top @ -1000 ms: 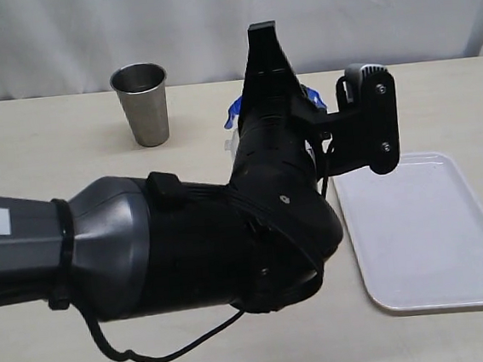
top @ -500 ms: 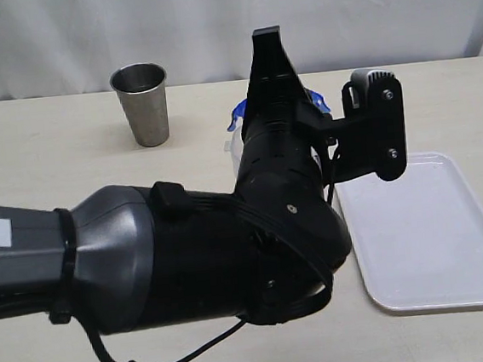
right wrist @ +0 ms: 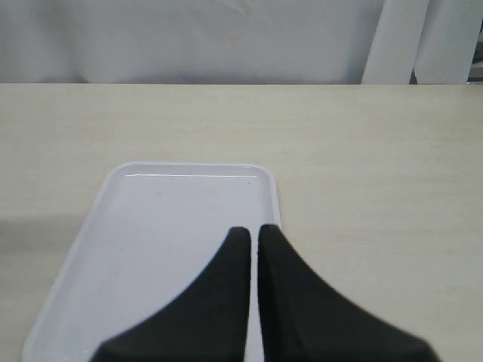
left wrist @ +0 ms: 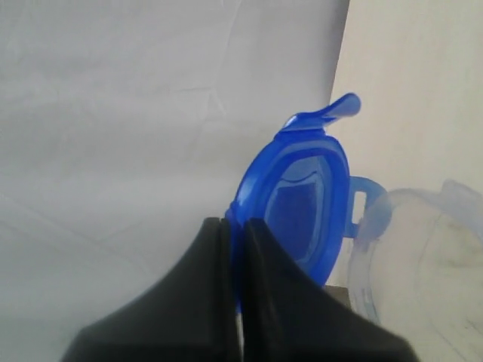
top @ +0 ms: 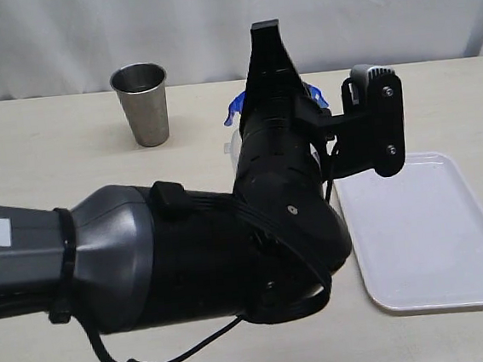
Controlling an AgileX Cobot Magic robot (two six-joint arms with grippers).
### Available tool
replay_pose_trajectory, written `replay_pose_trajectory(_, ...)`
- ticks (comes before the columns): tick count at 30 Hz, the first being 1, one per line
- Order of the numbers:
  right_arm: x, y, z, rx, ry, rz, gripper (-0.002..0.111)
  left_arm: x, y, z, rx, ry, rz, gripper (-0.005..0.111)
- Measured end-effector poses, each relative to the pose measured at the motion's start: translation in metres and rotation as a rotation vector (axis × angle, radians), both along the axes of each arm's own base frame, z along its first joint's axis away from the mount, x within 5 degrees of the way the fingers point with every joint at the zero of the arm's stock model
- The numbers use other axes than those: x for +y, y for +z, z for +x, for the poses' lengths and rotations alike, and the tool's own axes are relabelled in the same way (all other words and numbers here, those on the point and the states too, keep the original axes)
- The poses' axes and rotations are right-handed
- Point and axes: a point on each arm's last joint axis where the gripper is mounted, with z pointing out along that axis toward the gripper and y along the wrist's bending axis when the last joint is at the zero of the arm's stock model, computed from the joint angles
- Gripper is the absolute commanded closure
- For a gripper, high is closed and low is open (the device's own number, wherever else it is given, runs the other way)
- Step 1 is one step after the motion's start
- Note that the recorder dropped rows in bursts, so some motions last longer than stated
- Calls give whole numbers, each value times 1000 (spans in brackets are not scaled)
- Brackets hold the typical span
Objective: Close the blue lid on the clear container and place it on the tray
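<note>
In the left wrist view my left gripper (left wrist: 232, 223) is shut on the rim of the blue lid (left wrist: 302, 200), which stands on edge with one flap tab sticking out. The open rim of the clear container (left wrist: 423, 264) lies right beside the lid. In the exterior view the left arm and gripper (top: 265, 33) hide most of both; only blue tabs of the lid (top: 233, 106) and a sliver of the container (top: 232, 144) show. My right gripper (right wrist: 250, 230) is shut on nothing, short of the white tray (right wrist: 166, 219). The tray (top: 435, 231) lies on the table at the right.
A grey steel cup (top: 142, 103) stands upright at the back left of the beige table (top: 51, 156). The left arm's wrist camera mount (top: 374, 121) hangs over the tray's far-left corner. A white curtain closes off the back.
The left arm with the lid has shifted slightly to the right over the last second. It has hardly moved in the last half second.
</note>
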Motion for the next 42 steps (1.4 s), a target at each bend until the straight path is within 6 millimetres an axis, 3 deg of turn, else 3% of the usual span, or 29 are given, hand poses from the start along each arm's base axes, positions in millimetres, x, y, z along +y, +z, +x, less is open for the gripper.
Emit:
replay_pose_trajectory(18,0,0,0,0,0,0,104,0,3,1,-36,-1,14,107)
replay_pose_trajectory(29,0,0,0,0,0,0,104,20,-35,-13,-5,-5,74,107)
replay_pose_trajectory(42,0,0,0,0,0,0,104,16,-42,-15,49,-53,36,107)
